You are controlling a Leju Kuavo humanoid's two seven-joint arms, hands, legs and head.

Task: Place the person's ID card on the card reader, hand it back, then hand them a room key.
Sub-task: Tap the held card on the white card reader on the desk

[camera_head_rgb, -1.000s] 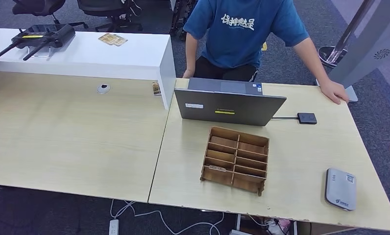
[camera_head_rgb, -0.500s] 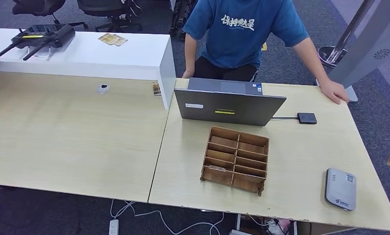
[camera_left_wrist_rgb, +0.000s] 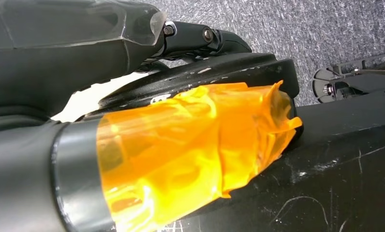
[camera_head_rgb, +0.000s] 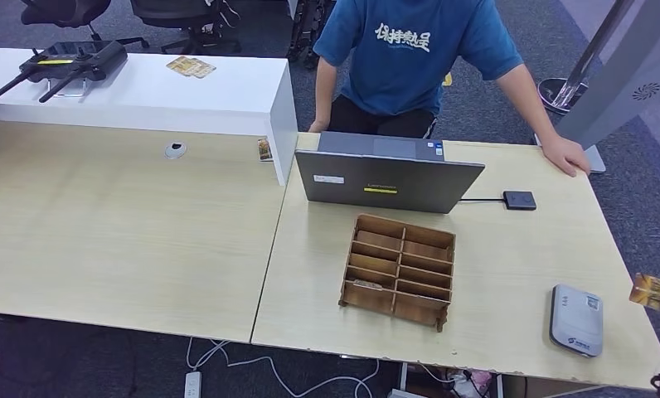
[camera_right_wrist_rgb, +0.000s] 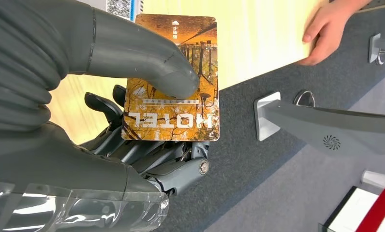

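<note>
Right hand (camera_right_wrist_rgb: 132, 96) pinches the card (camera_right_wrist_rgb: 173, 79) beside the reader (camera_head_rgb: 576, 319) — not yet placed; left hand's state I cannot tell.

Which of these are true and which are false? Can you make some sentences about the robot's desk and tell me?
1. The robot's right hand holds an orange card printed HOTEL. True.
2. The grey laptop is open. True.
3. The brown wooden sorting box sits on the white raised shelf. False: it stands on the light wood desk, in front of the laptop.
4. The flat grey card reader has a card lying on it. False: its top is bare.
5. The person's hand rests on the desk's far corner. True.
</note>
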